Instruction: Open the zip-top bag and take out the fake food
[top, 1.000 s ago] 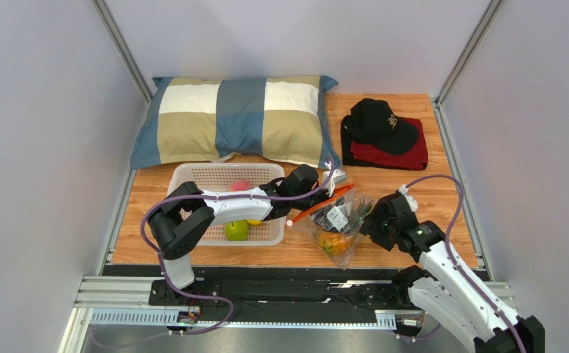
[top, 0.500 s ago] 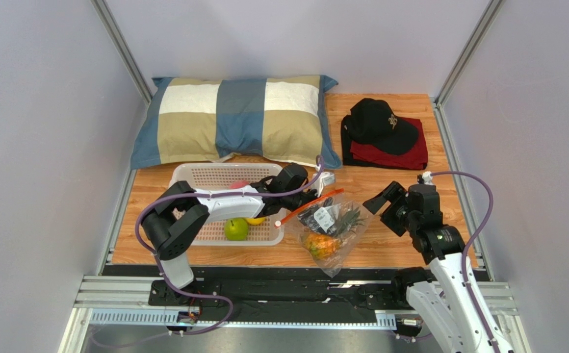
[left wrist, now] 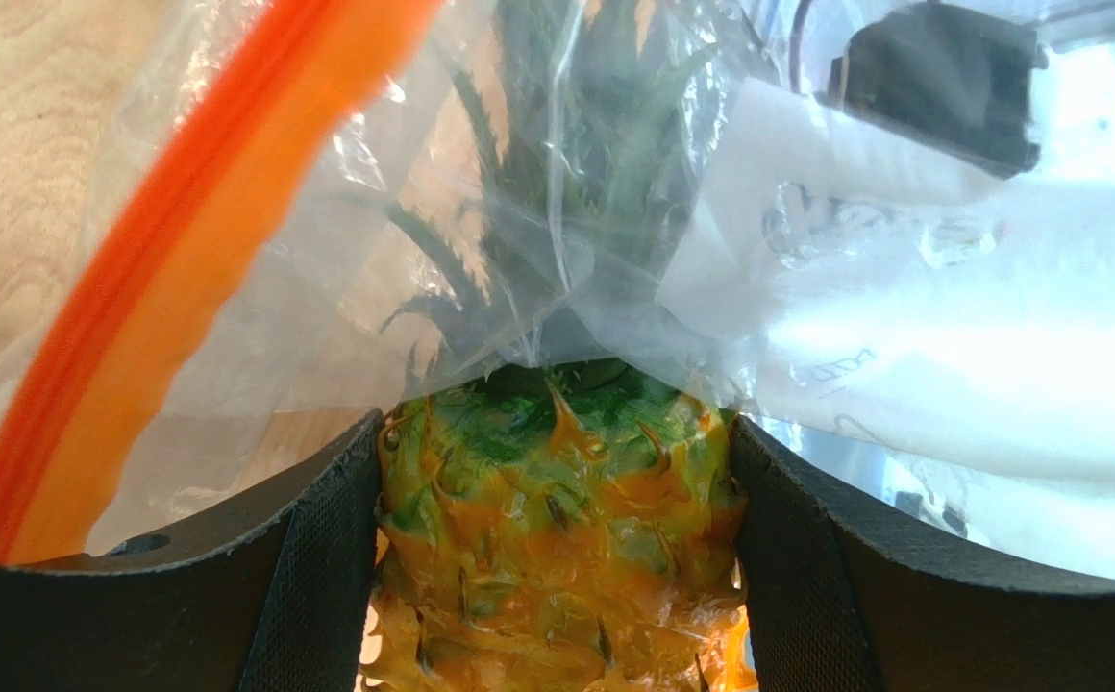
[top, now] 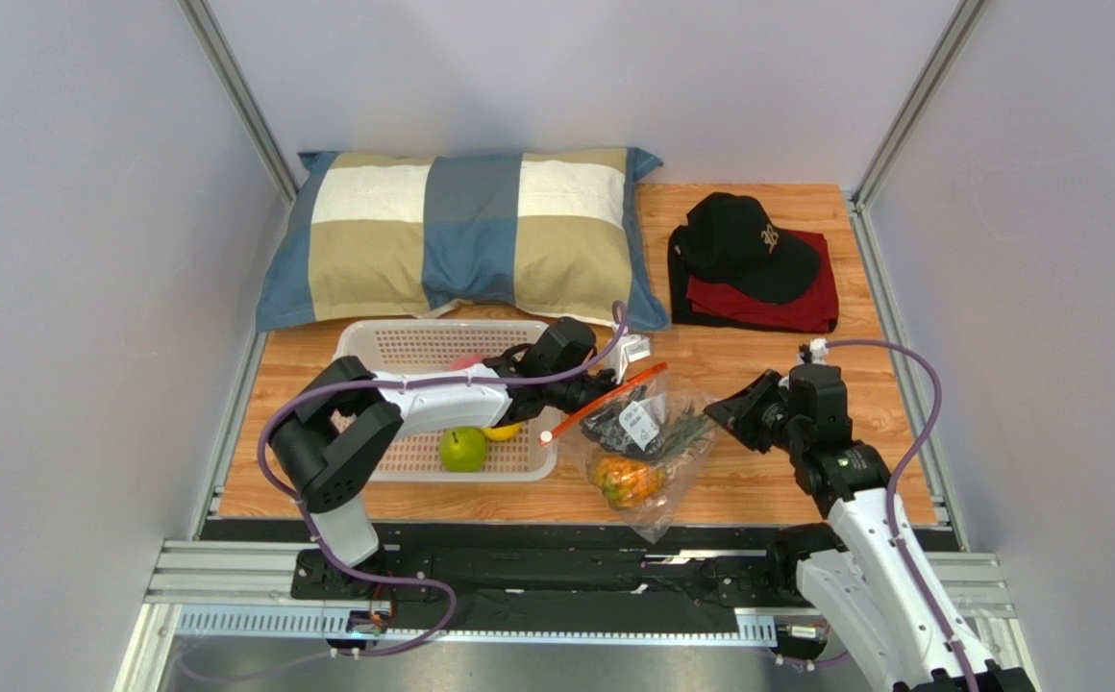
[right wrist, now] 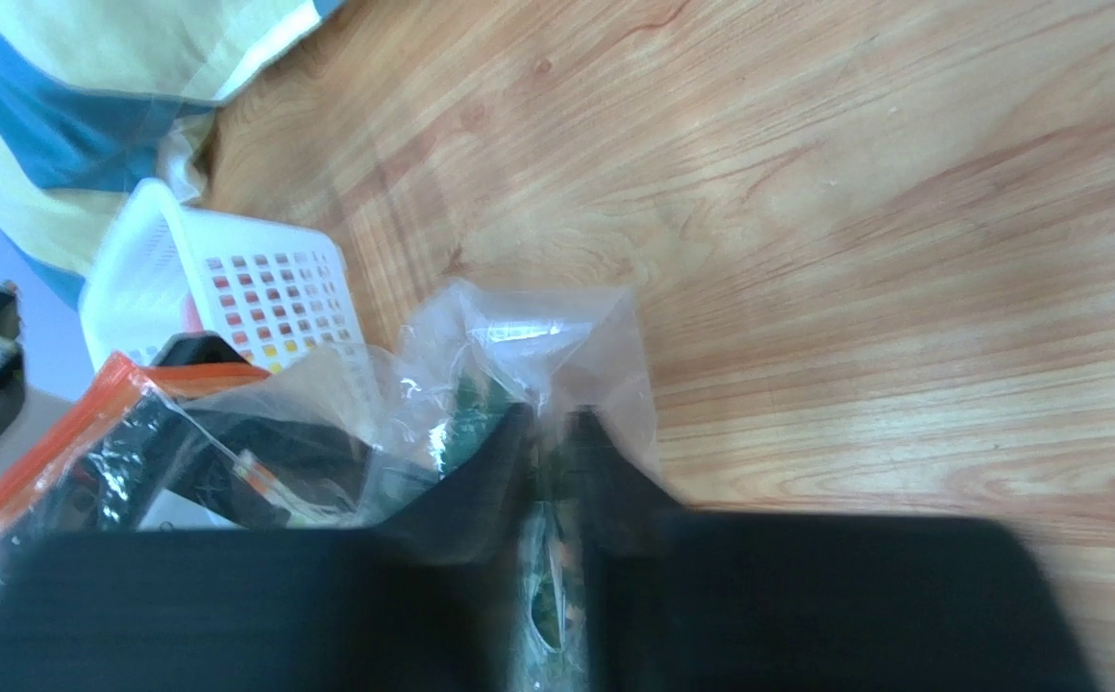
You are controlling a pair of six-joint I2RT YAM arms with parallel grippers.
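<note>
Along the far side of the counter (top: 751, 353) we see a checked pillow (top: 462, 238) and a black cap (top: 744, 238) resting on a folded cloth (top: 795, 306). Nearer lies a white basket (top: 419, 346) holding a green apple (top: 464, 450), a yellow fruit (top: 501, 431) and a pink peach (top: 471, 364). The left arm stretches across the basket and hides part of the peach. The zip-top bag (top: 657, 498) hangs just right of the basket, held up off the counter. Its orange zip strip (top: 604, 402) runs slantwise from near-left to far-right, and the pouch spreads from it toward the near edge, its white label (top: 640, 424) facing up. Inside, the pineapple (top: 624, 477) lies with its leaves toward the far right. The left claw (left wrist: 555, 440) stands partly open at the bag's mouth, and we see the pineapple's body filling the gap, both pads against its sides. The right claw (right wrist: 551, 433) sits at the bag's right edge, its fingers nearly together with a fold of the clear plastic pinched between them, though that view is blurred.
</note>
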